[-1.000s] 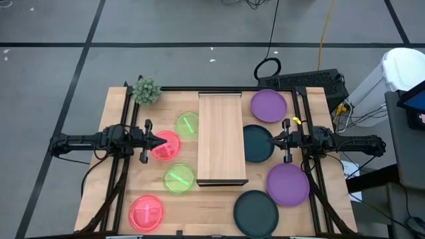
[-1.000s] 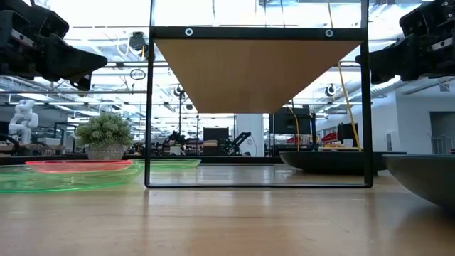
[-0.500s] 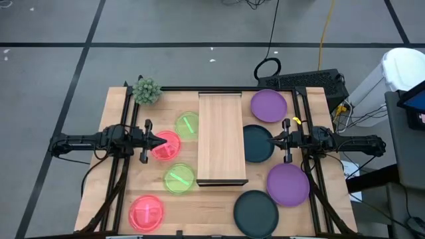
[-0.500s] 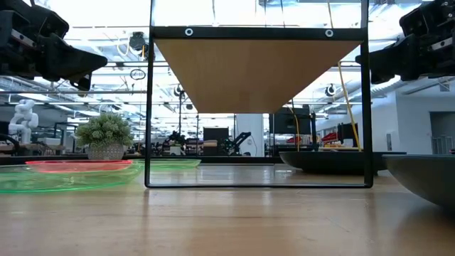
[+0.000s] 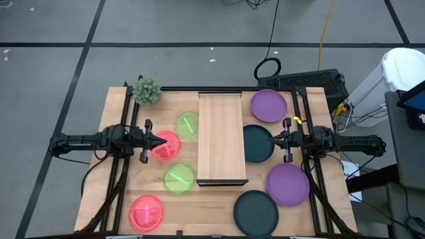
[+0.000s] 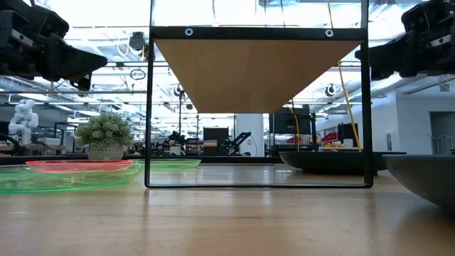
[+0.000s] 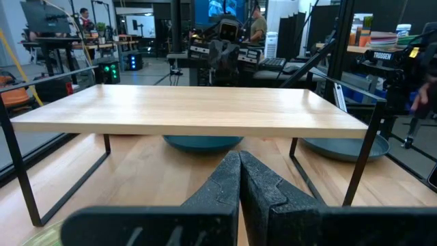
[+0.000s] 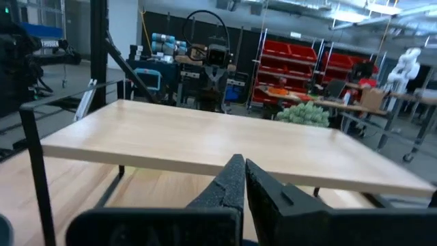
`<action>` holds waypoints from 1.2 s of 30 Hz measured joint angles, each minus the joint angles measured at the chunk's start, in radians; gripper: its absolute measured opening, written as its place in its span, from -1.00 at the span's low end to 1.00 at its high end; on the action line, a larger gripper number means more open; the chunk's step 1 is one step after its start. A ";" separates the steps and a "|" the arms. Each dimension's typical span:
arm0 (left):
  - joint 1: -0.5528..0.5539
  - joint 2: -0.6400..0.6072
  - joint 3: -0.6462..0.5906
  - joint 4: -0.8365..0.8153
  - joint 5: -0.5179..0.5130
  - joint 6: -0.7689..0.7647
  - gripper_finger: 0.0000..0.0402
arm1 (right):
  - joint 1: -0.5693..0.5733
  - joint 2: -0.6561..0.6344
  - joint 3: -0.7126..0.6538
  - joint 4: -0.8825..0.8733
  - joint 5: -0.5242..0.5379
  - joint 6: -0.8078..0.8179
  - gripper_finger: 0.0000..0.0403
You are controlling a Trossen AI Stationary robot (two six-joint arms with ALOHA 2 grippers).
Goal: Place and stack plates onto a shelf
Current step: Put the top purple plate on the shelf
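While both arms' fingers point(image 7: 239, 179) point(image 8: 239, 181) sit pressed closed, the shelf point(image 5: 221, 136) stands bare on the table point(image 5: 206, 206).

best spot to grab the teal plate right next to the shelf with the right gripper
Take the dark teal plate by its rim on the edge nearest the right gripper, probably from above, one finger inside the rim and one outside. It lies flat on the table with its far edge close beside the shelf, so only the raised rim offers a hold. The fingers are shut and must open first.

The shelf point(image 5: 221, 137) is standing mid-surface point(image 5: 206, 212). Four plates point(image 5: 177, 178) are lying to its left, four to its right. A plant point(image 5: 147, 91) is sitting at the far left corner.
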 joint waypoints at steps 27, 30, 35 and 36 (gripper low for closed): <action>0.000 0.000 0.000 0.000 0.000 0.000 -0.98 | 0.000 0.285 0.366 -0.079 0.080 0.077 -1.00; 0.000 0.000 0.000 0.000 0.000 0.000 -0.98 | 0.001 0.339 0.434 -0.098 0.080 0.107 -1.00; 0.000 0.000 0.000 0.000 0.000 0.000 -0.98 | 0.001 0.423 0.546 -0.128 0.080 0.161 -1.00; 0.000 0.000 0.000 0.000 0.000 0.000 -0.98 | 0.000 0.438 0.569 -0.130 0.080 0.161 -1.00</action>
